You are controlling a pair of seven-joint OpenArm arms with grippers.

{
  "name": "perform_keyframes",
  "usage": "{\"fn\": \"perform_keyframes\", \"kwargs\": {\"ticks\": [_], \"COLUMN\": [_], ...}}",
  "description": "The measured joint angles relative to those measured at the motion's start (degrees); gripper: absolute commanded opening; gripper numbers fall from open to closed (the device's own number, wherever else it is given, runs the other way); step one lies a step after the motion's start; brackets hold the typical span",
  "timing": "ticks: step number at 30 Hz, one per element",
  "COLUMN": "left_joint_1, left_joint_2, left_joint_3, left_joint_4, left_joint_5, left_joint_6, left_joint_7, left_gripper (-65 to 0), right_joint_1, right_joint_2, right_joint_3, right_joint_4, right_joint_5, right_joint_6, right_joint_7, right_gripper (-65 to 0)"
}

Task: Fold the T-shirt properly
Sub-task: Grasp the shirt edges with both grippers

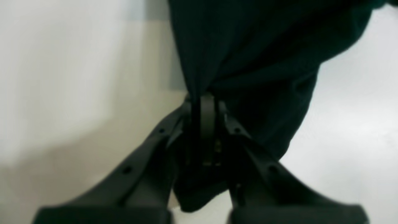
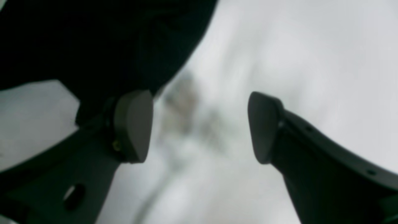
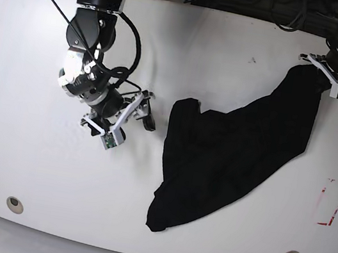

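Base view: preliminary straightening, apparently, of the black T-shirt, spread diagonally across the white desk, its far corner pinched in the left hand; the right hand, wide and empty beside it, next needs a cloth edge.
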Motion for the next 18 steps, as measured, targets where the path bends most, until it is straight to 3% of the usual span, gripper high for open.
{"fn": "perform_keyframes", "kwargs": {"ticks": [8,14,18], "left_joint_1": [3.4,4.7,5.1], "left_joint_2": [0.1,0.5,0.9], "left_joint_3": [-4.2,-7.0,-7.7], "left_joint_4": [0.0,0.0,0.0], "left_joint_5": [0.0,0.0,0.0], "left_joint_6": [-0.1,-6.3,-7.6], "left_joint_7": [0.3,0.2,0.2], "left_gripper": [-65.0,-65.0,-65.0], "right_joint_1": [10.7,17.2,20.1], "right_joint_2": [-2.7,-5.4,-6.2], "right_joint_3": [0.7,0.6,0.5], "right_joint_4": [-17.7,-30.4,-37.0], "right_joint_5": [-0.9,-0.4,-0.4], "right_joint_6": [-0.5,-0.4,-0.5], "right_joint_7": [0.6,7.1,11.7], "right_gripper": [-19.2,-19.2,-19.2]}}
